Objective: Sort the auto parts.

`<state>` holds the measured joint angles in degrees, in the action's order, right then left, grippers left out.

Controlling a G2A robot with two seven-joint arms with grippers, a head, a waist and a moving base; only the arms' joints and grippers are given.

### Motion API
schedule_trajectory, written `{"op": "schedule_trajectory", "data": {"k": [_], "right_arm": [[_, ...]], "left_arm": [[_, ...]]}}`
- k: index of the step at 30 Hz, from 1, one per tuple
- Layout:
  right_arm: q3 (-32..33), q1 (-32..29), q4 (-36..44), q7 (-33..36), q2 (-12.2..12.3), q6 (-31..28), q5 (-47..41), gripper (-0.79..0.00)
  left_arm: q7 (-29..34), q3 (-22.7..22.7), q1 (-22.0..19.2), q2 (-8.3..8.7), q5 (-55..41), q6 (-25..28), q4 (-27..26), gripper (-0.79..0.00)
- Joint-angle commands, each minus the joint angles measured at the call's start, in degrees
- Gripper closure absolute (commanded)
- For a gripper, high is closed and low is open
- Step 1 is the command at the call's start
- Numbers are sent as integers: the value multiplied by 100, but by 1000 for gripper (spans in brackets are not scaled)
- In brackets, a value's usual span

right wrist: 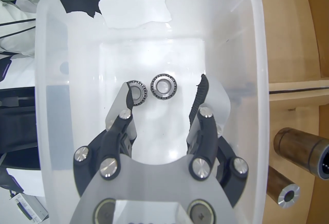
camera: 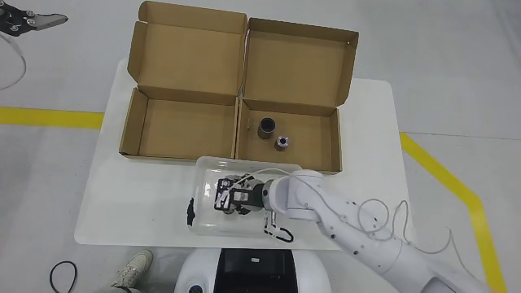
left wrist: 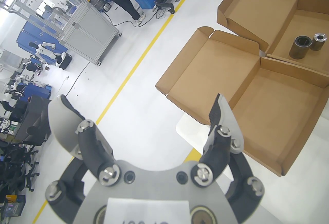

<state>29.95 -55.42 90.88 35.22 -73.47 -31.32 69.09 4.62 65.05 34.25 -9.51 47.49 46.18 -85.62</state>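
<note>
White table (camera: pixel 374 130), cardboard boxes (camera: pixel 187 126), grey floor (camera: pixel 456 49), yellow line (camera: pixel 49 117)

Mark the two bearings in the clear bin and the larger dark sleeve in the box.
free bearing (right wrist: pixel 153 88): right wrist view, on its outer ring.
half-hidden bearing (right wrist: pixel 143 97): right wrist view, on its exposed ring.
larger dark sleeve (left wrist: pixel 298 53): left wrist view, on its side wall.

- Bright, even light falls from overhead; in the top view the white table (camera: pixel 102 212) and pale floor (camera: pixel 440 49) look nearly washed out.
- Shadows are soft and short, with a dim band inside the cardboard boxes (camera: pixel 187 130) below their raised lids.
- The clear bin (right wrist: pixel 257 55) shows hazy white glare on its bottom.
- In the right wrist view, the box edges bow in curves.
</note>
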Motion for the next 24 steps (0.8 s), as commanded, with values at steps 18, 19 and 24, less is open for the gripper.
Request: {"op": "schedule_trajectory", "data": {"k": [18,19,24], "right_arm": [[-401,409,-756,131,-475,343,-95,-465],[-417,429,-788,124,-499,349,-88,-465],[-505,518,-964,183,-617,373,-78,-459]], "left_arm": [[0,0,0,0,0,0,0,-785],[0,0,0,0,0,0,0,-785],[0,0,0,0,0,0,0,-785]]}}
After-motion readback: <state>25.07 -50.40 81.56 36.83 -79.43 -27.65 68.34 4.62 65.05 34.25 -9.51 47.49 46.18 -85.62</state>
